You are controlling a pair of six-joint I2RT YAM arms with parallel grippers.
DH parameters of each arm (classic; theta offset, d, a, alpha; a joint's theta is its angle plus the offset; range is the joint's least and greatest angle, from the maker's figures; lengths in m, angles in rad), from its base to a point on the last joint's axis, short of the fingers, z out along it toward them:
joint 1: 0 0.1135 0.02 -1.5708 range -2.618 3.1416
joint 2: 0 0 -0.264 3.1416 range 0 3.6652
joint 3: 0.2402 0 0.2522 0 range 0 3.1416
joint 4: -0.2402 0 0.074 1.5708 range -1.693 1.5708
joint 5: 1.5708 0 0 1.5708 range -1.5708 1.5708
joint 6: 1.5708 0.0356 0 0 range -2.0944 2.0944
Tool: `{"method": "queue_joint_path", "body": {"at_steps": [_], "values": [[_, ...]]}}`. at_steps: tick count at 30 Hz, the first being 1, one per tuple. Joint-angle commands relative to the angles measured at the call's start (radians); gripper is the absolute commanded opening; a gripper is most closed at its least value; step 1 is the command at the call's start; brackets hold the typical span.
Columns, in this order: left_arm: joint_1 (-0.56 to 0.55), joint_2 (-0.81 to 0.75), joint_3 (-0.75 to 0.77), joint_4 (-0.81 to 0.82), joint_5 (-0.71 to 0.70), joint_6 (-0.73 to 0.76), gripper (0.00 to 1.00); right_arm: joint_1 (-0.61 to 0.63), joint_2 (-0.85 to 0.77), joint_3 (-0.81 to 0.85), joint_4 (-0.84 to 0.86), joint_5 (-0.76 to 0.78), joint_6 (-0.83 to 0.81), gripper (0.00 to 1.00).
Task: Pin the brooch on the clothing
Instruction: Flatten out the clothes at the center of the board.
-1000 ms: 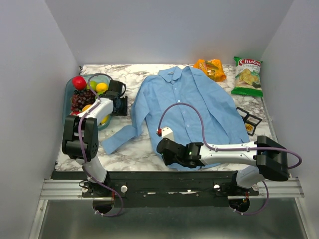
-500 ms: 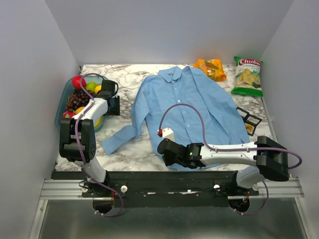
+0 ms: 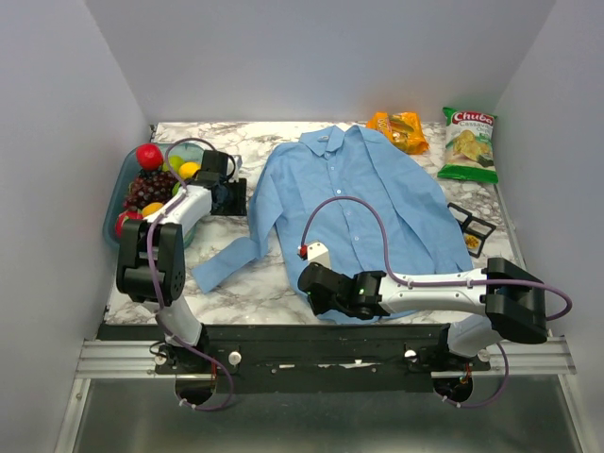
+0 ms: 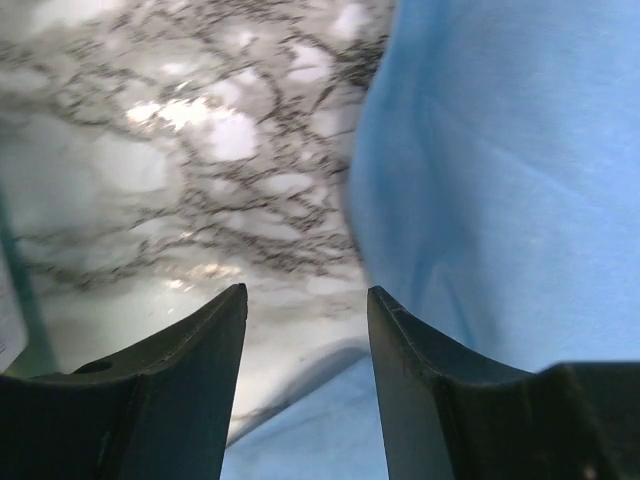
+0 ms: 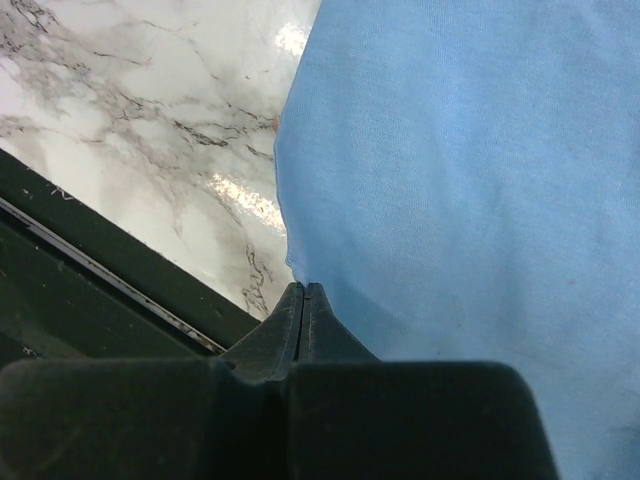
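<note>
From above, the light blue shirt (image 3: pixel 354 203) lies spread flat on the marble table (image 3: pixel 260 283), collar at the far side, one sleeve trailing out toward the near left. Left of the shirt sits a bowl (image 3: pixel 125 179) piled with fruit (image 3: pixel 149 157), and the left gripper (image 3: pixel 233 196) hangs between that bowl and the shirt's shoulder edge, just beside the cloth. The right gripper (image 3: pixel 315 287) is low over the shirt's near hem, its arm reaching across the near part of the shirt. Beyond the collar lies an orange snack packet (image 3: pixel 398 130), with a green crisp bag (image 3: pixel 469 142) further right of it, and a pair of black trays (image 3: pixel 472 226) rests just off the shirt's right sleeve. The brooch is too small for me to pick out for certain anywhere. Through the left wrist camera, the two dark fingers (image 4: pixel 190 380) stand clearly apart with nothing between them — bare marble shows in the gap, the shirt's edge runs just right of it, and more blue cloth crosses below. Through the right wrist camera, the fingers (image 5: pixel 290 330) are pressed tight together, tips right at the shirt's hem where it meets the marble, near the table's dark front edge — whether any cloth is nipped between them I cannot tell
</note>
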Motion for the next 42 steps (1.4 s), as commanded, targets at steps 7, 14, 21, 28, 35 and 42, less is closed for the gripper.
{"method": "queue_joint_path", "body": {"at_steps": [7,14,21,28,35,42], "values": [[-0.041,0.148,0.083,0.053,0.128,-0.026,0.6,-0.001,-0.01,0.014,0.004,-0.004,-0.005,0.01],[-0.065,0.212,0.111,0.056,0.123,-0.02,0.37,-0.001,-0.015,-0.002,0.004,-0.004,-0.004,0.01],[-0.067,0.188,0.114,0.031,0.008,-0.003,0.0,-0.001,-0.005,0.004,0.004,-0.009,0.004,0.01],[-0.065,0.078,0.111,-0.036,-0.371,0.127,0.0,-0.001,0.008,0.014,0.004,-0.012,0.008,0.01],[-0.042,0.079,0.152,-0.032,-0.486,0.158,0.0,-0.001,0.033,0.038,0.008,-0.038,-0.007,0.01],[-0.027,0.231,0.371,-0.101,-0.578,0.218,0.0,0.005,0.061,0.09,0.024,-0.084,-0.025,0.01]]}}
